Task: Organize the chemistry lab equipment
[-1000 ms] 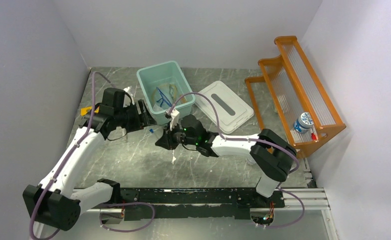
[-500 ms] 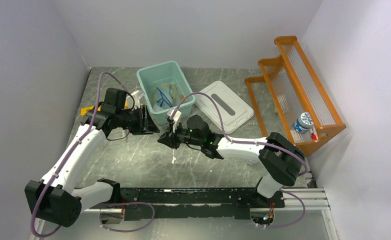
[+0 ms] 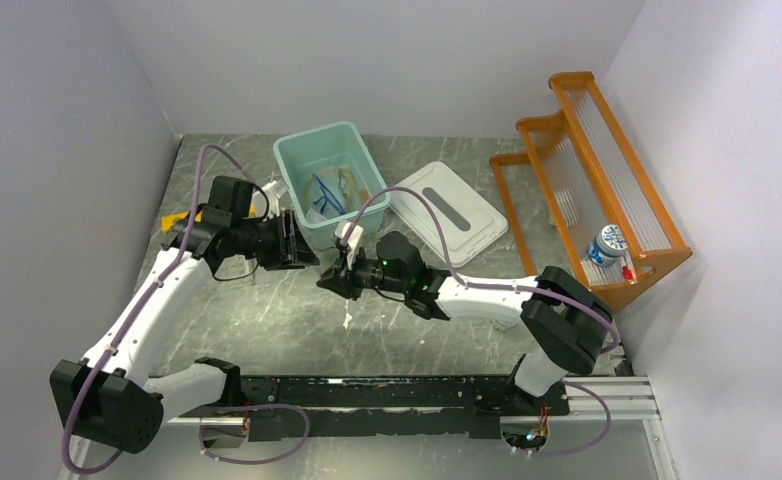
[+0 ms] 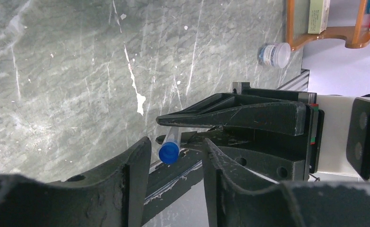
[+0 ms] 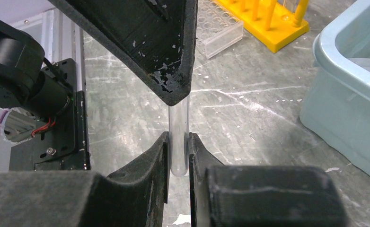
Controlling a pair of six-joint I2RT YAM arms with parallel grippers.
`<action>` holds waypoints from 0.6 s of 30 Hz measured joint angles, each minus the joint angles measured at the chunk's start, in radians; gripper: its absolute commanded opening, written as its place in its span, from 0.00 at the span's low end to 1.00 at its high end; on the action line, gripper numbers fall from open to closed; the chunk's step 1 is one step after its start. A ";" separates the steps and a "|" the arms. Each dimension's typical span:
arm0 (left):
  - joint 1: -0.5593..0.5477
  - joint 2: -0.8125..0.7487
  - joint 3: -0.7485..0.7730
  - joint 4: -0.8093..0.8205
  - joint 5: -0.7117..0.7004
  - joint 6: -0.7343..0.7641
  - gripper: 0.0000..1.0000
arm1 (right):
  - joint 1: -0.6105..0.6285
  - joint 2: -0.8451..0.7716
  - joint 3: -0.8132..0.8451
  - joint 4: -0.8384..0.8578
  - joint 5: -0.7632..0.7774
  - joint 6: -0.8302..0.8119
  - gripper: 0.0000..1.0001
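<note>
My right gripper (image 5: 178,136) is shut on a clear test tube (image 5: 178,124), holding it by its rounded bottom end above the table. In the left wrist view the tube's blue cap (image 4: 169,152) sits between the fingers of my left gripper (image 4: 176,141), which is open with a gap on both sides of the cap. In the top view the left gripper (image 3: 305,254) and right gripper (image 3: 327,280) meet tip to tip in front of the teal bin (image 3: 359,160), which holds blue and tan tubing (image 3: 325,192). A yellow tube rack (image 5: 263,19) stands behind them.
A white bin lid (image 3: 447,212) lies right of the bin. The orange wooden shelf (image 3: 592,170) stands at the right with a small blue-and-white jar (image 3: 605,243) on it. A clear tube tray (image 5: 218,29) lies by the yellow rack. A white worn mark is on the table.
My left gripper has moved right and closed in on the capped end of the tube. My right arm has risen slightly with the tube. Little has moved in the last half second.
</note>
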 measured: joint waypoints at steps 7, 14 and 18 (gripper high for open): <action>0.010 0.001 0.000 0.002 -0.011 -0.012 0.24 | 0.000 0.000 -0.008 0.003 -0.003 -0.006 0.15; 0.022 0.001 0.000 0.004 -0.008 -0.023 0.12 | 0.000 0.000 -0.009 0.011 0.000 -0.006 0.31; 0.023 0.001 0.000 0.004 -0.015 -0.021 0.14 | 0.000 0.000 -0.008 0.000 0.007 0.011 0.65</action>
